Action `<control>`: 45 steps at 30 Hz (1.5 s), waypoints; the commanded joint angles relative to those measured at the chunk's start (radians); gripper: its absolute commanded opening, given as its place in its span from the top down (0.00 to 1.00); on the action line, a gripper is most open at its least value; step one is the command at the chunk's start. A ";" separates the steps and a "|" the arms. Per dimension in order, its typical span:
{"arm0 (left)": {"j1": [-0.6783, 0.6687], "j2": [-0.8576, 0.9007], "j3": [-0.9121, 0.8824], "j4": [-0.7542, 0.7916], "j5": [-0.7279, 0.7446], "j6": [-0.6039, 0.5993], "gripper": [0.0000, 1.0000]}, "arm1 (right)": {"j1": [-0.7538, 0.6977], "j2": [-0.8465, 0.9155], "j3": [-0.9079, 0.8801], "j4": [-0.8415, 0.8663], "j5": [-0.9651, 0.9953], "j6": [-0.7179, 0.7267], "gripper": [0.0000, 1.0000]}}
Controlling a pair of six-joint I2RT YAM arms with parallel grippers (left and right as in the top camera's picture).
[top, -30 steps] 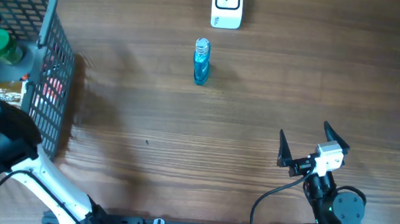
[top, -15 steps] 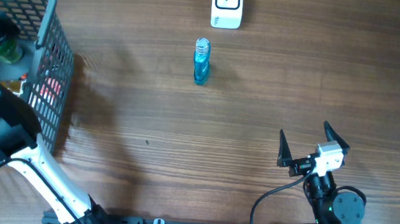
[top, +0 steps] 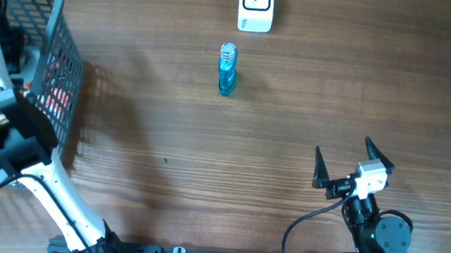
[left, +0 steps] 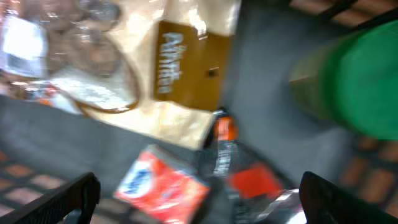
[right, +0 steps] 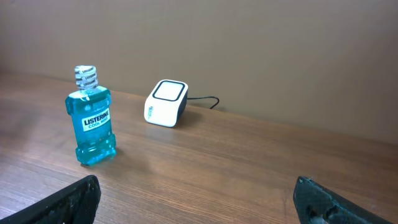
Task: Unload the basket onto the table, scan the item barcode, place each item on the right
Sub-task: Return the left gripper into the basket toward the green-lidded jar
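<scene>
Left jaws hang released over a red packet (left: 165, 190) in the basket (top: 66, 68); right jaws (also released) face the mouthwash bottle (right: 93, 127).

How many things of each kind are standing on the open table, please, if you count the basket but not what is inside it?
mouthwash bottle: 1
barcode scanner: 1
wire basket: 1
Total: 3
</scene>
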 commanded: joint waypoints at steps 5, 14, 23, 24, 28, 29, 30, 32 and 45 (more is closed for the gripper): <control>-0.074 0.009 -0.006 0.139 -0.107 -0.369 0.00 | -0.004 -0.007 -0.001 0.003 -0.013 -0.006 0.00; 0.013 0.044 -0.017 0.190 -0.177 -0.362 0.00 | -0.004 -0.007 -0.001 0.004 -0.013 -0.006 0.00; 0.023 0.150 -0.017 0.321 -0.144 -0.277 0.00 | -0.004 -0.007 -0.001 0.004 -0.013 -0.006 0.00; 0.023 0.152 -0.017 0.328 -0.144 -0.277 0.00 | -0.004 -0.007 -0.001 0.004 -0.013 -0.006 0.00; 0.023 0.156 -0.017 0.373 -0.144 -0.225 0.00 | -0.004 -0.007 -0.001 0.004 -0.014 -0.006 0.00; 0.023 0.156 -0.017 0.375 -0.146 -0.225 0.00 | -0.004 -0.007 -0.001 0.003 -0.013 -0.006 0.00; 0.024 0.156 -0.017 0.375 -0.148 -0.225 0.00 | -0.004 -0.007 -0.001 0.004 -0.013 -0.006 0.00; 0.027 0.156 -0.017 0.369 -0.148 -0.225 0.00 | -0.004 -0.007 -0.001 0.004 -0.013 -0.006 0.00; 0.134 0.156 -0.280 0.462 -0.038 -0.182 0.00 | -0.004 -0.007 -0.001 0.004 -0.013 -0.006 0.00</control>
